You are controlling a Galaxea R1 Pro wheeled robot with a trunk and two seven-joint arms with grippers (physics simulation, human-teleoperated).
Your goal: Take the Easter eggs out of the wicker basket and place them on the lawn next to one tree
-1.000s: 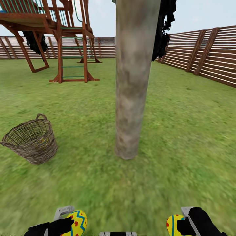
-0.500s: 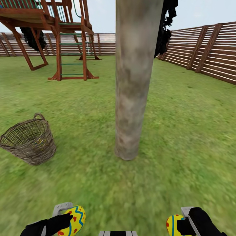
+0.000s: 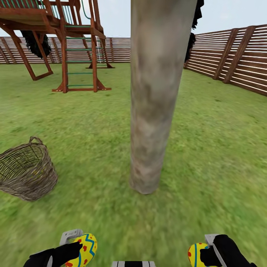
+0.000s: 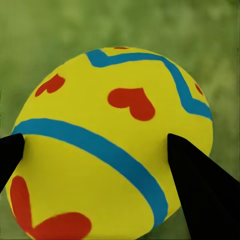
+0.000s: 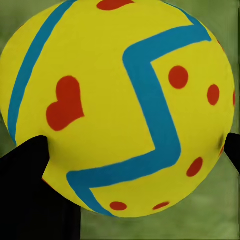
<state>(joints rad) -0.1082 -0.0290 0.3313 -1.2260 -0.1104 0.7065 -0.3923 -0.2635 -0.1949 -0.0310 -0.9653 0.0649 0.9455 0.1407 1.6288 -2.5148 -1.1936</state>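
Note:
My left gripper (image 3: 79, 247) is shut on a yellow Easter egg (image 3: 84, 250) with blue zigzags and red marks, low at the head view's bottom left. The same egg (image 4: 110, 145) sits between the black fingertips (image 4: 200, 190) in the left wrist view. My right gripper (image 3: 202, 254) is shut on a second Easter egg (image 3: 195, 255), seen close in the right wrist view as an egg (image 5: 125, 105). The tree (image 3: 154, 96) trunk rises straight ahead from the lawn (image 3: 207, 148). The wicker basket (image 3: 26, 172) stands on the grass to the left; its inside cannot be made out.
A wooden play frame with a green-runged ladder (image 3: 78, 48) stands at the back left. A brown slat fence (image 3: 230, 59) encloses the garden along the back and right. Open grass lies around the trunk's base.
The whole head view has shifted: the trunk looms larger and nearer, and the basket has slid toward the left edge. Both grippers keep their eggs.

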